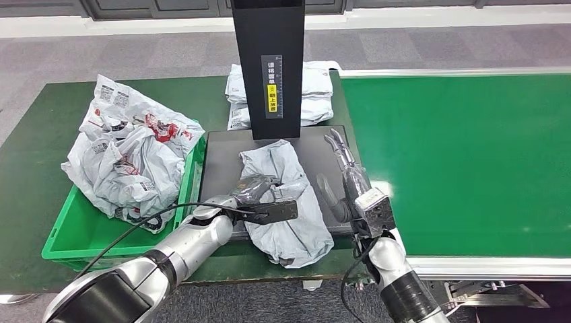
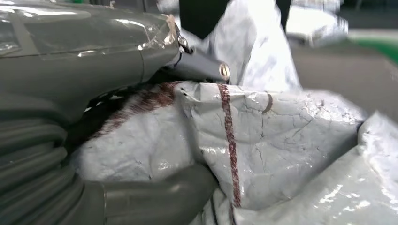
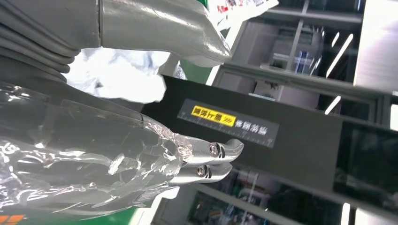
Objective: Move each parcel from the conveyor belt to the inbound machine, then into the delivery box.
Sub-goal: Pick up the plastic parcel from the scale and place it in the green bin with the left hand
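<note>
A crumpled grey parcel (image 1: 286,202) lies on the black plate of the inbound machine (image 1: 219,161), in front of its black scanner column (image 1: 269,60). My left hand (image 1: 259,192) grips the parcel's near left side; in the left wrist view the thumb lies under a fold of the parcel (image 2: 281,140) and the fingers (image 2: 94,61) press on top. My right hand (image 1: 343,171) hovers over the plate's right edge, beside the parcel, its fingers stretched out and holding nothing. The right wrist view has those fingers (image 3: 206,164) straight, in front of the column (image 3: 291,136).
A green delivery box (image 1: 67,229) to the left of the plate is heaped with white parcels (image 1: 128,148). The green conveyor belt (image 1: 458,161) runs on the right. More white parcels (image 1: 316,91) lie behind the column.
</note>
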Controlling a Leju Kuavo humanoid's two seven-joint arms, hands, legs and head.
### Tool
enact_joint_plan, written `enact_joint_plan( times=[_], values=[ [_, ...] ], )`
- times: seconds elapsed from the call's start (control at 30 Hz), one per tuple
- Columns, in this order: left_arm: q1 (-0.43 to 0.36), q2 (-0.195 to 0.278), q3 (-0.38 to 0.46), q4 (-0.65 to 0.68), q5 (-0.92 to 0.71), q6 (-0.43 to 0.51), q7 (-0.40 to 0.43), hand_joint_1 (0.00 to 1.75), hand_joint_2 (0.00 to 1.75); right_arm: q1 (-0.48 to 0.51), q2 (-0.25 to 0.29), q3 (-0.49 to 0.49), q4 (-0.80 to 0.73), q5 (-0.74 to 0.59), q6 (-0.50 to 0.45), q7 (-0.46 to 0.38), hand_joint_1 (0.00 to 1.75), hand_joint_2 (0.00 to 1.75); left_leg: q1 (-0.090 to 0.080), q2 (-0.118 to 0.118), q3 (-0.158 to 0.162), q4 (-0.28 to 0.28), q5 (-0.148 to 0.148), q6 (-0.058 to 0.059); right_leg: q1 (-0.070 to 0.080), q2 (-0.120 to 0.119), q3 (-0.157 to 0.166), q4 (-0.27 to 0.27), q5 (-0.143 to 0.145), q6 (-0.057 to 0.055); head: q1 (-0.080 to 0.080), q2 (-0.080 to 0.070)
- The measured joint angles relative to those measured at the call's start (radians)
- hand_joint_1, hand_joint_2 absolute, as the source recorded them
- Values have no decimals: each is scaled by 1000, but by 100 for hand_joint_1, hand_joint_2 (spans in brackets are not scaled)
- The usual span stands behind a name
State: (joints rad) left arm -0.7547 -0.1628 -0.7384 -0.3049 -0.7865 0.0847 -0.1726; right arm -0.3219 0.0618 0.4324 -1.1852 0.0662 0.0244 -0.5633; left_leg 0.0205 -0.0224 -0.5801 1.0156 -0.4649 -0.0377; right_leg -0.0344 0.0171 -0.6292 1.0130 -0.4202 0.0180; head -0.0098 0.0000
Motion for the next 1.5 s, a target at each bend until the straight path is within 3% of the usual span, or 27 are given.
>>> enact_joint_plan(
  times=[0.33,0.5,0.57,0.67,0.73,0.8,0.87,1.03,1.3,1.37,1.4,1.43,1.5],
  values=[
    [8,9,145,-66,33,451,-106,175,175,78,-11,-3,-57,5,-20,-1,0,0,0,0,-2,0,0,0,0,1,-2,0,0,0,0,0],
    [15,18,224,-150,-44,553,-137,175,175,86,-12,-3,-66,-3,-28,-2,0,0,0,1,-2,0,0,0,0,1,-2,0,0,0,0,0],
    [48,5,324,-266,-197,593,-231,175,175,88,-12,-3,-67,-13,-35,-3,0,0,0,1,-2,0,0,0,0,2,-3,0,0,0,0,0],
    [78,-50,612,-506,-455,616,-451,175,175,98,-13,-3,-67,-27,-38,-6,0,0,0,4,-4,0,-1,0,0,4,-5,0,0,0,0,0],
    [86,-87,803,-644,-544,617,-511,175,175,105,-13,-3,-67,-30,-38,-7,0,0,0,9,-2,0,-3,-1,-1,9,-5,0,1,-1,0,0],
    [105,-106,940,-770,-594,617,-514,175,175,112,-14,-3,-67,-35,-41,-6,0,0,0,14,0,-1,-4,-1,0,13,-6,0,1,-1,0,0],
    [135,-112,1037,-874,-651,617,-472,175,175,114,-19,-3,-67,-44,-49,-5,0,0,1,14,0,-1,-4,-2,1,14,-6,0,0,-2,0,0],
    [237,-48,1090,-988,-772,616,-130,175,175,126,-37,-3,-67,-60,-56,-12,0,0,2,12,0,-1,-3,-2,2,12,-5,0,0,-2,0,0],
    [288,9,1088,-1038,-780,616,-74,175,175,132,-48,-3,-68,-62,-56,-15,0,0,1,8,-1,0,-3,-2,1,9,-4,0,0,-2,0,0],
    [294,46,1053,-1025,-780,616,38,175,175,132,-48,-3,-68,-64,-57,-15,0,87,1,8,-1,0,-3,-2,1,9,-5,0,0,-2,0,0],
    [294,79,1012,-1005,-780,616,146,175,175,132,-48,-3,-68,-67,-57,-14,0,131,1,8,-1,0,-3,-2,1,9,-5,0,0,-2,0,0],
    [291,114,957,-972,-781,616,277,131,175,132,-49,-3,-68,-70,-58,-14,0,175,1,9,-1,0,-3,-2,1,9,-6,0,0,-2,0,0],
    [275,176,848,-878,-781,616,510,44,175,132,-50,-3,-73,-76,-61,-14,0,175,2,8,-1,0,-3,-3,2,9,-6,0,0,-2,0,0]
  ],
)
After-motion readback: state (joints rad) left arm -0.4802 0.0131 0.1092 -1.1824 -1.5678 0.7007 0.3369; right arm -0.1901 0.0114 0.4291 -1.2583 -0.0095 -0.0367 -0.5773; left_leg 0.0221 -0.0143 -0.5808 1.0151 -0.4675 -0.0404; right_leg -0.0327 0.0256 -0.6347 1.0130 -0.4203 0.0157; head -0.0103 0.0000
